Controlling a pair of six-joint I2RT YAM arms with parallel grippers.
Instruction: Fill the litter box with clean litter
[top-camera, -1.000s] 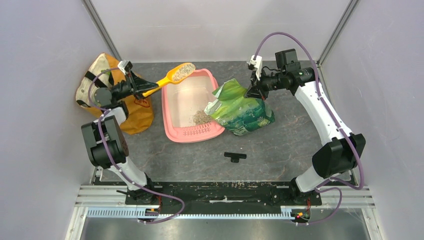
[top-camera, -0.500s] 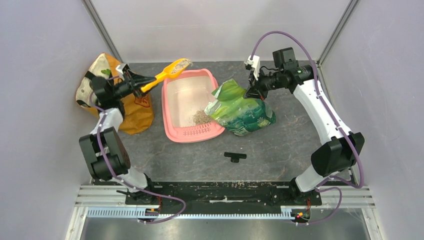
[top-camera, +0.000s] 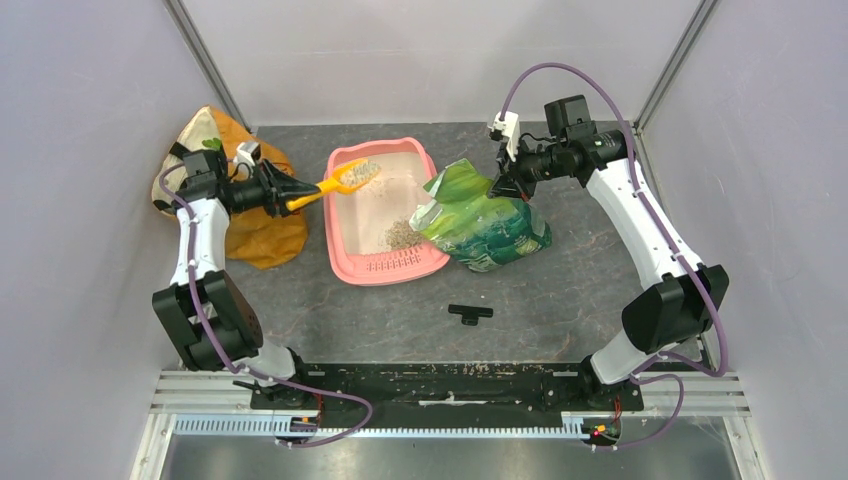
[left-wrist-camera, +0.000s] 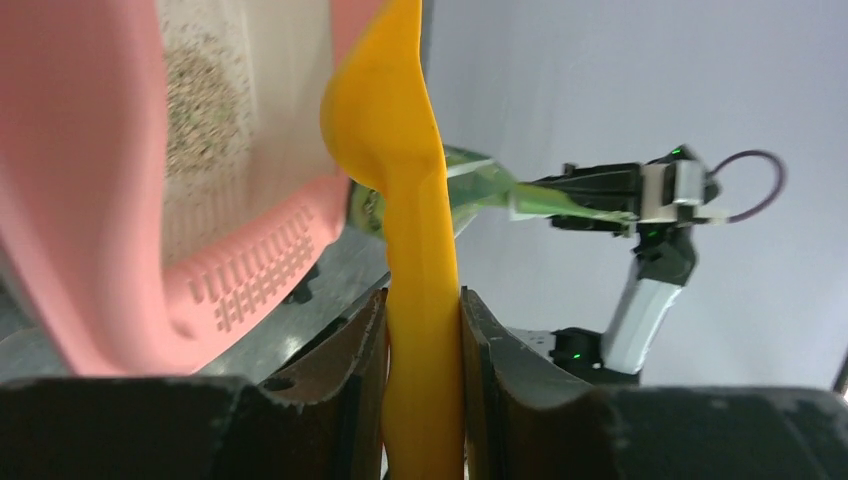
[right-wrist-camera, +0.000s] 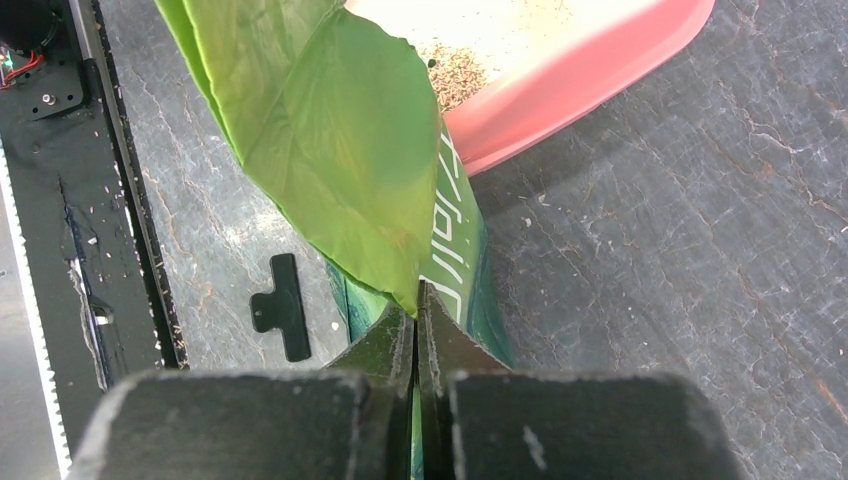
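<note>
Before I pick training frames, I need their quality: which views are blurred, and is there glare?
Top external: sharp, evenly lit, only a mild sheen on the green bag. Left wrist: the orange scoop and litter box sit near the lens and look soft; the right arm is clearer. Right wrist: the bag's flap is soft, the table crisp.

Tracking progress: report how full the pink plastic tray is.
Nearly empty: the pink plastic litter box holds just one small grey litter pile.

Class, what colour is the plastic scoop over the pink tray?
Orange plastic scoop; the left wrist view shows it best.
</note>
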